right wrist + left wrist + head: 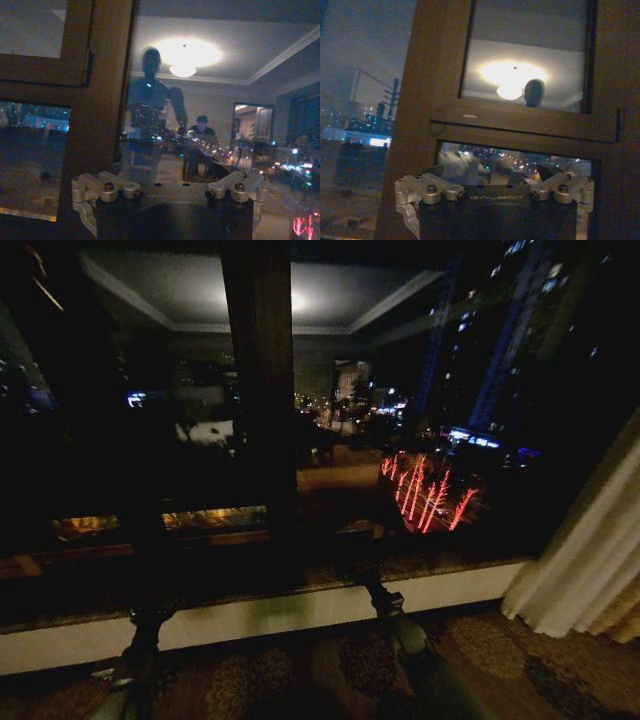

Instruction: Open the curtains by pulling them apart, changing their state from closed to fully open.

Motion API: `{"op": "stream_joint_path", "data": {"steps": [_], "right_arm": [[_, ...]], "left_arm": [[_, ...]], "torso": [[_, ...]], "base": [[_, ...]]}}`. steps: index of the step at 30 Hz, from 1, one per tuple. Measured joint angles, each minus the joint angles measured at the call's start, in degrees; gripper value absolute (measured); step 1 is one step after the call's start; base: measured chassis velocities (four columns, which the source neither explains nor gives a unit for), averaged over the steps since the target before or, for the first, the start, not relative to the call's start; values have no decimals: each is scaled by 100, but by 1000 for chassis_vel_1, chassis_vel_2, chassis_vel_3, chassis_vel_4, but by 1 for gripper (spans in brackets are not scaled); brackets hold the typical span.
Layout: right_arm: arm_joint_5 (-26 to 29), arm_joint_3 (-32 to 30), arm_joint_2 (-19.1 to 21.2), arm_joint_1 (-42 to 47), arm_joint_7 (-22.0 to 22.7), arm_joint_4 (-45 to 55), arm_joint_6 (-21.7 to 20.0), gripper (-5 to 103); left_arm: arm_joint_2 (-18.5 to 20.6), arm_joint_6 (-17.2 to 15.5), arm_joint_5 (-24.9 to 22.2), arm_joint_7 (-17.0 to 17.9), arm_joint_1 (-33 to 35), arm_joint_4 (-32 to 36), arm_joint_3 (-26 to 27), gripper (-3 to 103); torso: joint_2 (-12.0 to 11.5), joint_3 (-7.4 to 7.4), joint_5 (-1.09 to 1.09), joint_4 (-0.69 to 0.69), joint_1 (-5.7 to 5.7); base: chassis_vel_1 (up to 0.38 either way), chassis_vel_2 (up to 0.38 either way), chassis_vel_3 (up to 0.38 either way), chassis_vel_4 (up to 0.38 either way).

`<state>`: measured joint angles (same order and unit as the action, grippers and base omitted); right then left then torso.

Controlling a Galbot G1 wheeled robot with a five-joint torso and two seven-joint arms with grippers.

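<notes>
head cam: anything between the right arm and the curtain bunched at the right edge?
Nothing in the head view: only bare patterned carpet lies between the right arm and the gathered cream-white sheer curtain, with the pale window sill behind.

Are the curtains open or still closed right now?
Open: the curtains hang bunched at the right edge, leaving the window glass bare.

A window spans the scene, its frame post at centre. Below the window runs a sill. A curtain hangs right of the window. Both arms reach toward the sill, left arm left of right arm.
</notes>
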<state>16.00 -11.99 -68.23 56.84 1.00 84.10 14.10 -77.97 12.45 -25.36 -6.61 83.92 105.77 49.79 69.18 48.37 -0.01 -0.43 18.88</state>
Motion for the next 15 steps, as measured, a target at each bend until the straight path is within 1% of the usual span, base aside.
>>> {"op": "stream_joint_path", "data": {"steps": [2, 5, 7, 10, 15], "right_arm": [[0, 0, 0, 0, 0, 0, 0, 100], [0, -1, 1, 0, 0, 0, 0, 100], [0, -1, 2, 0, 0, 0, 0, 100], [0, -2, 2, 0, 0, 0, 0, 100], [0, -1, 2, 0, 0, 0, 0, 100]], "left_arm": [[0, 0, 0, 1, 0, 0, 0, 100], [0, 0, 0, 1, 0, 0, -1, 100], [-1, 0, 0, 1, 0, 0, -2, 100], [-1, 0, 0, 0, 0, 0, -3, 100], [-1, 0, 0, 0, 0, 0, -4, 100]], "torso": [[0, 0, 1, 0, 0], [0, 0, 0, -3, 0], [0, 0, 4, -3, 0], [0, 1, 2, -4, 1], [0, 1, 0, -3, 1]], "base": [[56, 45, -56, -71], [-1, 15, -19, -24], [0, 0, 0, 0], [-5, -62, 3, 59], [16, -125, -16, 141]]}}
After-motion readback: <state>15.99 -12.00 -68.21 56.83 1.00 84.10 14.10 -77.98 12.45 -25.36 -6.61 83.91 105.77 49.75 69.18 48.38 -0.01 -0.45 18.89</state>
